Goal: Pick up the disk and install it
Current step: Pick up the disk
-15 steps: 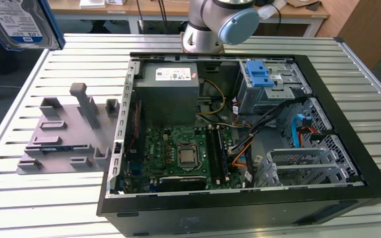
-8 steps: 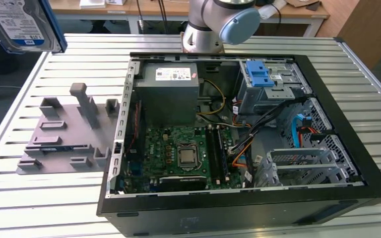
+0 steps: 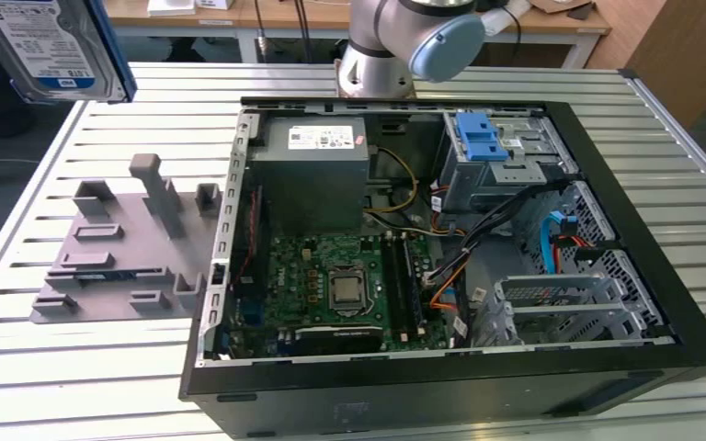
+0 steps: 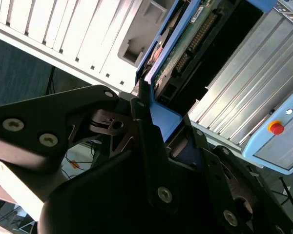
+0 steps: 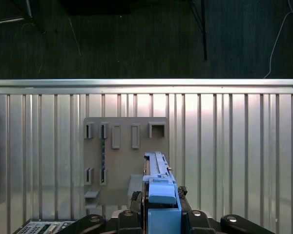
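The disk (image 3: 56,46) hangs high above the slatted table at the exterior view's upper left, its white-and-blue label and one blue rail facing the camera. In the first wrist view the disk (image 5: 158,187) is seen edge-on, blue rail uppermost, with my gripper (image 5: 161,207) shut on it above the grey holder plate (image 5: 124,151). The second wrist view looks along the black fingers (image 4: 146,126) clamped on the disk (image 4: 185,44), whose green circuit board and blue rail show.
An open black computer case (image 3: 451,367) lies on the slatted table (image 3: 84,367), with a grey drive cage with blue tabs (image 3: 495,147), a power supply (image 3: 316,175) and a motherboard (image 3: 341,285) inside. The arm's base (image 3: 384,55) stands behind the case.
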Available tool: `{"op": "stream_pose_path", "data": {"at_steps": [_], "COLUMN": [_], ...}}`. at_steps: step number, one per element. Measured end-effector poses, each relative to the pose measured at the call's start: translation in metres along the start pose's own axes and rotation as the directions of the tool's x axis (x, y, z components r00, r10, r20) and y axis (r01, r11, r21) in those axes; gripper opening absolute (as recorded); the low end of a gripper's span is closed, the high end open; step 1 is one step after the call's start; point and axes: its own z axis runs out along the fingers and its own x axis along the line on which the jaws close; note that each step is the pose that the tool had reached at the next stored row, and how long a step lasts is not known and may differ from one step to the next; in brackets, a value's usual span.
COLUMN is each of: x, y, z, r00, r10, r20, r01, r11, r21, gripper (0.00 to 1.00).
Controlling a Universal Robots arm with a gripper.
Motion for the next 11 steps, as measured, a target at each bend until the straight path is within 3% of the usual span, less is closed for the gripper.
{"op": "stream_pose_path", "data": {"at_steps": [11], "x": [0.0066], "y": [-0.0171], "z": [0.0001], "r00": [1.0000], "r10": [0.000], "r20": [0.0000], "r01": [0.000], "r11": [1.0000], "r21": [-0.0015], "gripper": [0.36]}}
